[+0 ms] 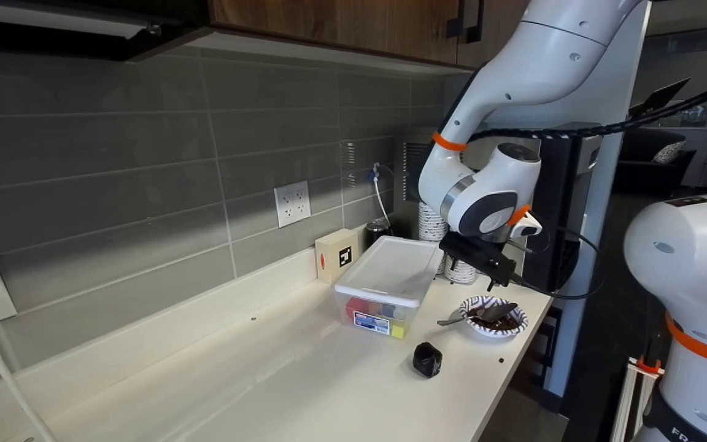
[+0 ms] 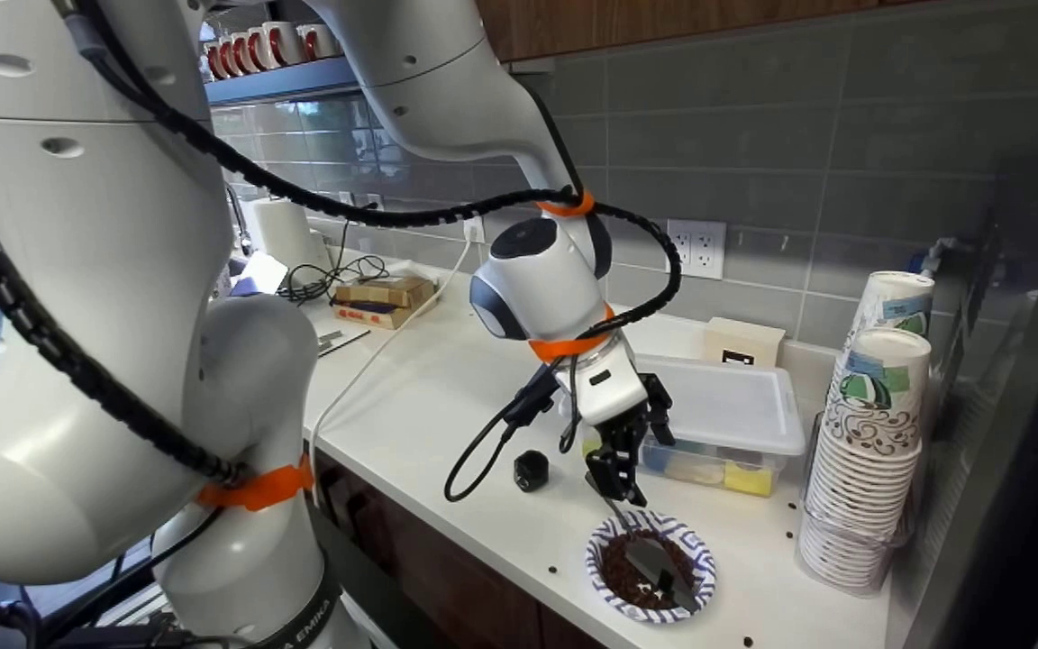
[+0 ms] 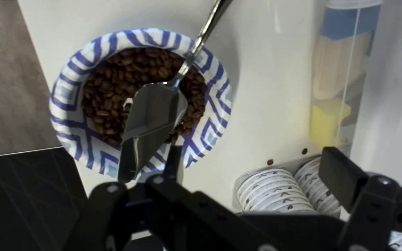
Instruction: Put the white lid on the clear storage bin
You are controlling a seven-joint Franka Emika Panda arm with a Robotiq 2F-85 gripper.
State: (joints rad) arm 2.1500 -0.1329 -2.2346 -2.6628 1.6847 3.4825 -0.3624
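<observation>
Gripper [image 3: 251,155]: I had its jaws wide apart, empty.
White lid [image 1: 392,267]: I saw it lying across the top of the clear storage bin [image 1: 372,322].

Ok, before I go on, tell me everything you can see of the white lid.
The white lid is a thin rectangular panel, whitish and slightly translucent, plastic by its look, with a border around a flat middle. It lies roughly level on top of the clear storage bin on the counter, covering its opening. Whether its edges are snapped down doesn't show. The open hand isn't gripping it; whether the two touch, I can't tell.
</observation>
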